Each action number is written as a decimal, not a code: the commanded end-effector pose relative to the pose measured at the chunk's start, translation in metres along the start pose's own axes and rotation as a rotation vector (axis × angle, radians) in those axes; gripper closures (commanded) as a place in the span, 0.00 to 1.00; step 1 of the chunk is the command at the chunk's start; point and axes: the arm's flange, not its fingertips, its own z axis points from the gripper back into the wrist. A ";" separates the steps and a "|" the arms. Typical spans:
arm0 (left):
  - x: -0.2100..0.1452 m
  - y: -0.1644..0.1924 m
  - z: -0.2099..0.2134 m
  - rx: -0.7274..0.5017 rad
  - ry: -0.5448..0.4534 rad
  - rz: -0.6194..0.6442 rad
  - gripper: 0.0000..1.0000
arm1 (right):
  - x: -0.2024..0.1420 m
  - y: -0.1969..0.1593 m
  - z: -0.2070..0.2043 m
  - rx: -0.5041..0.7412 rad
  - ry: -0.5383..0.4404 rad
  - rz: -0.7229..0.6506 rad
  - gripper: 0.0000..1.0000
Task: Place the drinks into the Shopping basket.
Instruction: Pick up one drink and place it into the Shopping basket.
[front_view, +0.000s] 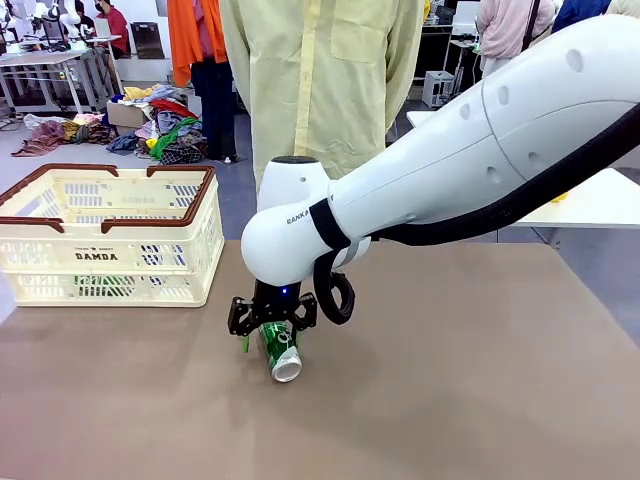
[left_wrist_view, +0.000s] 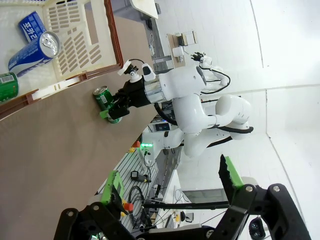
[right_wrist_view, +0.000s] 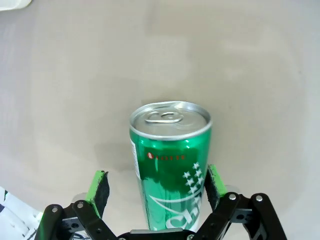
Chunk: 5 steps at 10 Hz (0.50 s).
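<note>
Green can: smooth glossy metal cylinder with white lettering and a silver pull-tab lid, lying on its side on the matte brown table, low and left of centre in the front view. Its long axis runs along the table, base end toward the picture's bottom edge. In the right wrist view the can sits between the green pads; one pad stands clear of it with a gap, the other is close against its side, contact not certain.

Right gripper, black linkage with green pads, stands spread wide over the can, not clamped on it. Left gripper is spread wide with nothing between its fingers.

Shopping basket: cream slotted rigid plastic, dark red-brown rim and handles, at the front view's left, well apart from the green can. In the left wrist view, upper left, it holds a blue-and-white can lying on its side, a second blue can, and another green can at the frame's left edge.
</note>
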 end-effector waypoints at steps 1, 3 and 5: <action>-0.004 -0.001 -0.002 0.002 0.003 -0.003 0.00 | -0.009 -0.006 0.021 -0.080 -0.041 -0.051 0.00; -0.004 -0.001 -0.002 0.002 0.003 -0.003 0.00 | -0.012 -0.012 0.044 -0.137 -0.061 -0.067 0.00; -0.004 -0.001 -0.002 0.002 0.003 -0.003 0.00 | -0.019 -0.022 0.078 -0.110 -0.054 -0.026 0.00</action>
